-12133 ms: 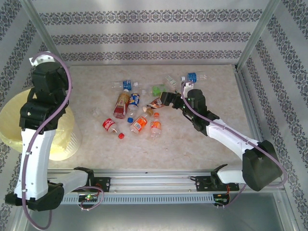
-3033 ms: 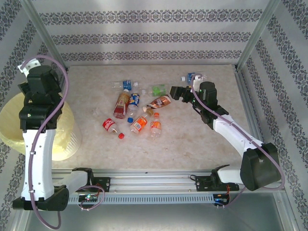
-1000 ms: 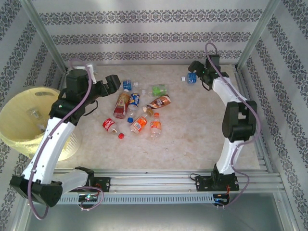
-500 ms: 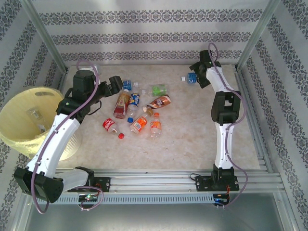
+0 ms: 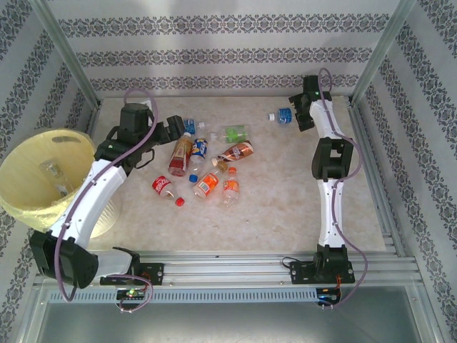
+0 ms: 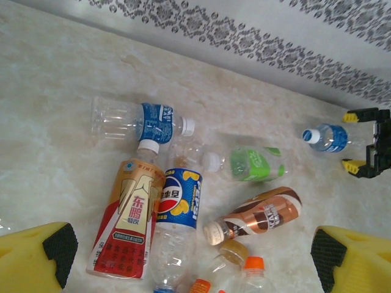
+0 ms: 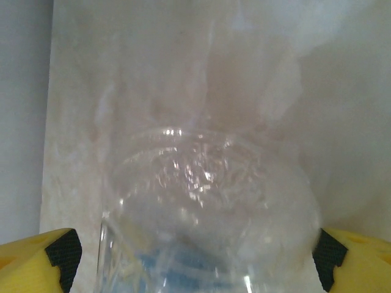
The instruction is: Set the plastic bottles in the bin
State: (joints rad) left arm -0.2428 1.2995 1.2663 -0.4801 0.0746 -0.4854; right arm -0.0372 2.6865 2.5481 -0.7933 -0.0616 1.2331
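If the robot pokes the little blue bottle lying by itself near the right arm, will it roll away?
Probably: the blue bottle is round and lies on its side on the smooth table, so a nudge may roll it. It looks clear and empty, so likely light and squashy. The right gripper, open around its base, might stop it.

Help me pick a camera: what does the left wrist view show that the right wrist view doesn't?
Left wrist: the scattered bottles, including the red-and-gold labelled bottle, green-labelled clear bottle and brown bottle, plus the right gripper at the small blue-labelled clear bottle. Right wrist: its clear base close up. Both: that bottle, apparently, and the pale marbled tabletop.
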